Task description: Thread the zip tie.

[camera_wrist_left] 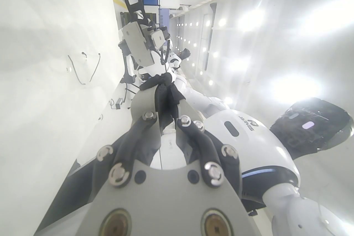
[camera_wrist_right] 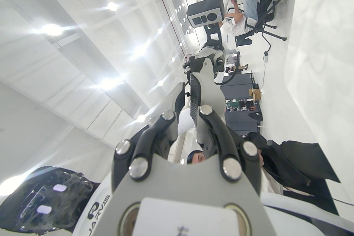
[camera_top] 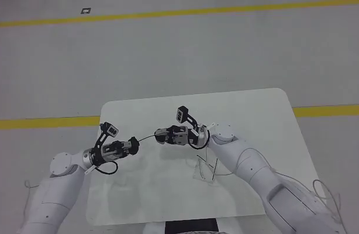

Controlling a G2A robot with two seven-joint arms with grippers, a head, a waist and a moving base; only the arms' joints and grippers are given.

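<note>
A thin black zip tie [camera_top: 145, 138] spans the short gap between my two grippers above the middle of the white table [camera_top: 255, 111]. My left gripper [camera_top: 134, 145] is shut on its nearer end; in the left wrist view its fingertips [camera_wrist_left: 163, 83] press together and the tie [camera_wrist_left: 166, 54] runs on toward the other arm. My right gripper [camera_top: 158, 136] holds the far end. In the right wrist view its fingers [camera_wrist_right: 181, 98] stand close together with a narrow slit, facing the left gripper [camera_wrist_right: 204, 62].
Loose spare zip ties [camera_top: 209, 167] lie on the table beside the right forearm, also seen in the left wrist view as spare ties [camera_wrist_left: 83, 68]. The table's far and left parts are bare.
</note>
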